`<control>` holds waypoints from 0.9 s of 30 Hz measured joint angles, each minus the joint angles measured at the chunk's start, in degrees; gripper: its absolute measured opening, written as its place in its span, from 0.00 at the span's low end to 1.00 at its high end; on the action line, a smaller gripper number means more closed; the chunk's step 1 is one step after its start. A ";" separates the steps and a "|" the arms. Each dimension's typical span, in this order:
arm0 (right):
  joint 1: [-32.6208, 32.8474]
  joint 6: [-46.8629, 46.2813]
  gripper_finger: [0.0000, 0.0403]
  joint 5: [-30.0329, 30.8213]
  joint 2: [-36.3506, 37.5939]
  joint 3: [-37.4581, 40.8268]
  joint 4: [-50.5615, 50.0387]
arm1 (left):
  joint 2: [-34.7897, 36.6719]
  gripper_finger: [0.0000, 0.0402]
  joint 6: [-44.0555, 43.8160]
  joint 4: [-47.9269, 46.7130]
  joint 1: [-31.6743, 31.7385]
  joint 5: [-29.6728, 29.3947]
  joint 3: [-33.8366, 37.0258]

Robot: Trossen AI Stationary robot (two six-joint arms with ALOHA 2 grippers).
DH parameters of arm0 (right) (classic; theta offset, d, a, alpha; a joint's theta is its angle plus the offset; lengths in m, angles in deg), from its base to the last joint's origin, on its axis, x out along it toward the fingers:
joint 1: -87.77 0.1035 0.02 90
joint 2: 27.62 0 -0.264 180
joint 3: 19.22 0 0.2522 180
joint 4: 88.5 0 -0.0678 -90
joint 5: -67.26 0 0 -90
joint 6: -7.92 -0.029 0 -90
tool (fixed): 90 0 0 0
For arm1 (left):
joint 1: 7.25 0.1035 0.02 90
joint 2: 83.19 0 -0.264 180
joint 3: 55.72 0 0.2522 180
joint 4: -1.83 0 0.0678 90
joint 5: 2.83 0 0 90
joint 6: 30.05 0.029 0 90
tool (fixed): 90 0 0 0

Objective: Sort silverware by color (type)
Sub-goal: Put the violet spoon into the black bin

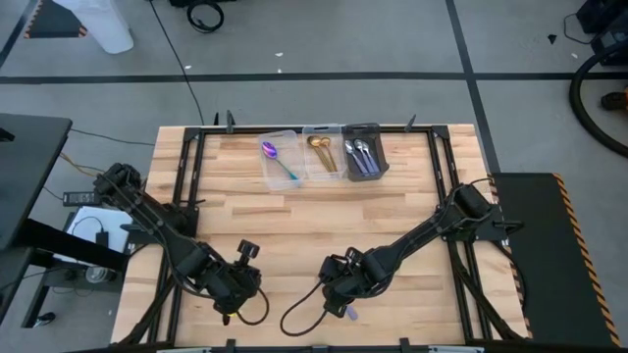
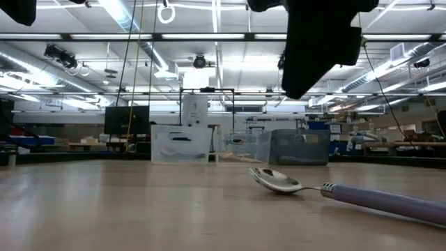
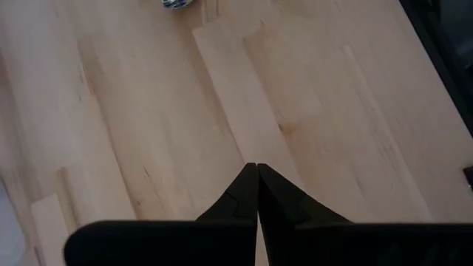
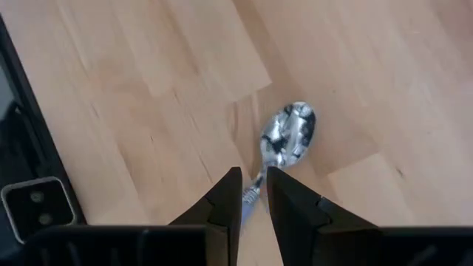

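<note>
Spoon: handle hidden behind my right gripper in wrist view; cut off at frame edge in low view. Bin contents: too small to count. Shiny object cut off, unidentifiable.

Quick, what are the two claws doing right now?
Left claw: closed, empty, over bare table.
Right claw: part open above the spoon, spoon lying on the table.

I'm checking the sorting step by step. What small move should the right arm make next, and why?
Probably lower a little to grasp the spoon. The right gripper has its fingers part open above the silver spoon, which lies flat on the table near the front edge. It likely belongs in the dark grey bin, which holds other silver pieces. The left gripper waits shut.
</note>
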 joint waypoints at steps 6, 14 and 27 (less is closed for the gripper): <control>0.24 3.08 0.25 3.43 0.38 -0.12 -0.81 | 0.00 0.03 0.09 -0.06 0.18 -0.02 0.00; 0.27 2.42 0.45 7.26 0.23 -0.09 -3.91 | 0.00 0.03 0.18 -0.08 0.26 -0.02 0.00; 1.74 -1.32 0.50 12.01 0.23 3.56 -4.46 | -0.02 0.03 1.00 -0.07 0.43 -1.52 0.00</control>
